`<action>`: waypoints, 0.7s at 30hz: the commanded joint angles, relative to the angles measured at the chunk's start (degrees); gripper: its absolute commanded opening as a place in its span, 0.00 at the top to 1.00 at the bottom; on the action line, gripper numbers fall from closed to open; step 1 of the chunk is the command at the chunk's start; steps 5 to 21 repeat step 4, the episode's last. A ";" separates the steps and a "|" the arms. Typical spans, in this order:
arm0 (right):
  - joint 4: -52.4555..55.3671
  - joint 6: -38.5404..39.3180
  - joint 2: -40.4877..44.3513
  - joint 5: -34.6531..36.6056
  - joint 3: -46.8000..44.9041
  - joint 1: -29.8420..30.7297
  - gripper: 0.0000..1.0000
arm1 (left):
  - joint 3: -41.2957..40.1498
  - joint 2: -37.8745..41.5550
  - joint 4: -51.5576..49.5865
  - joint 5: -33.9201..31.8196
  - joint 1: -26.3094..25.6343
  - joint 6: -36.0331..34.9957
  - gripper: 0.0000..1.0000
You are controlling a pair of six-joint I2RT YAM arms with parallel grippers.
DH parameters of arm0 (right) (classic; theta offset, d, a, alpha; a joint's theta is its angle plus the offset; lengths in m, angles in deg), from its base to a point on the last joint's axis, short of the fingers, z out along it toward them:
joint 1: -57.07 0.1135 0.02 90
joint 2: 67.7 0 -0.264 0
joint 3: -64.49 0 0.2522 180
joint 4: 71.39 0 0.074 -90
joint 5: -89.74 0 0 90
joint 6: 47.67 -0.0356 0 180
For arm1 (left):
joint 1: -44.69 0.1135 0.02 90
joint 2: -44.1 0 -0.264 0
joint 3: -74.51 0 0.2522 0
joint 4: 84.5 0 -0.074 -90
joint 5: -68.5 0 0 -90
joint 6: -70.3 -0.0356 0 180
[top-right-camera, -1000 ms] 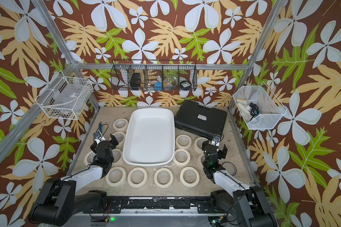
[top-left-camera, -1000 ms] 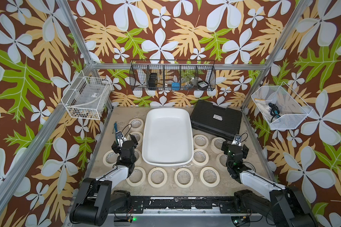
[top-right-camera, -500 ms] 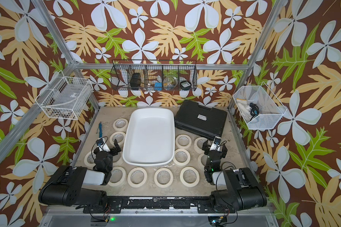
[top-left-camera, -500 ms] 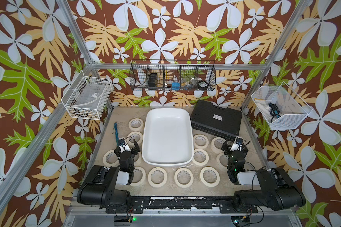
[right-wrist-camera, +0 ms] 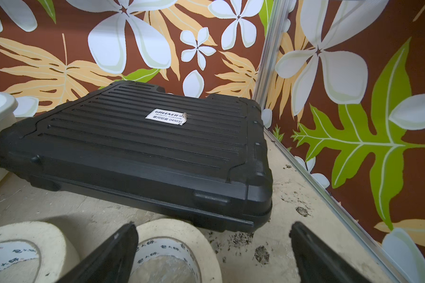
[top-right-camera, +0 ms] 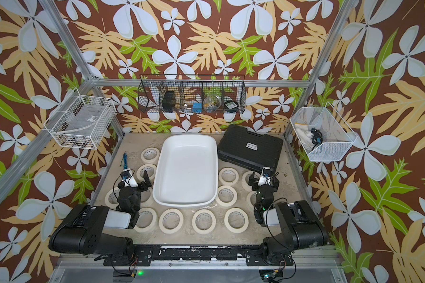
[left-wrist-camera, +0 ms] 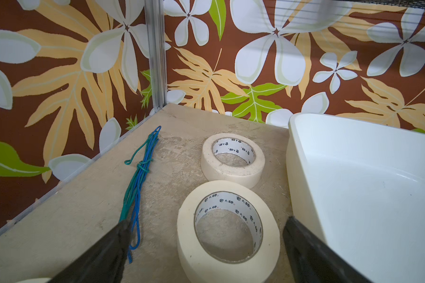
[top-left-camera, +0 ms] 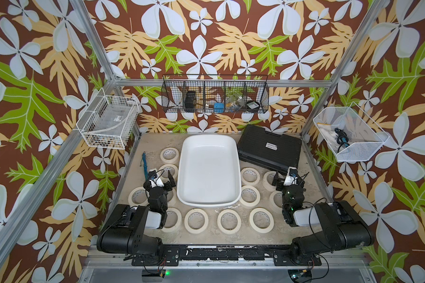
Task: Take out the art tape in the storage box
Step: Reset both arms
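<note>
**Operator:** Where do my grippers stand?

**Spotter:** Your left gripper [left-wrist-camera: 206, 221] hangs just left of the tub [top-left-camera: 209, 171]. Its fingers are spread wide with a tape roll [left-wrist-camera: 185, 232] lying between and ahead of them, and they grip nothing. Your right gripper [right-wrist-camera: 214, 225] is right of the tub, spread just as wide and also empty, with one finger above a roll.

**Operator:** And the tape?

**Spotter:** Every roll you can see lies flat on the table [top-left-camera: 155, 147] outside the tub. Four sit in a row at its near side, and more run along both flanks. Your arms cover some, so I may be missing a few. In both top views the tub's floor shows bare white.

**Operator:** Farther back?

**Spotter:** A blue-green cord [left-wrist-camera: 138, 176] lies left of the tub. A black ribbed case [top-left-camera: 270, 152] sits just beside its far right corner. Wire baskets [top-left-camera: 215, 98] hang on the walls behind it.
</note>
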 commanded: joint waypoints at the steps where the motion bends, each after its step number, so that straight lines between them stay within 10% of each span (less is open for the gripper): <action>1: -0.27 0.32 -0.05 -0.49 0.41 0.01 0.00 | 0.18 -0.01 1.66 0.43 -0.02 -0.23 0.00; 21: -0.44 0.33 0.01 -0.42 0.31 0.03 0.00 | 0.17 -0.03 1.63 0.41 0.01 -0.22 0.00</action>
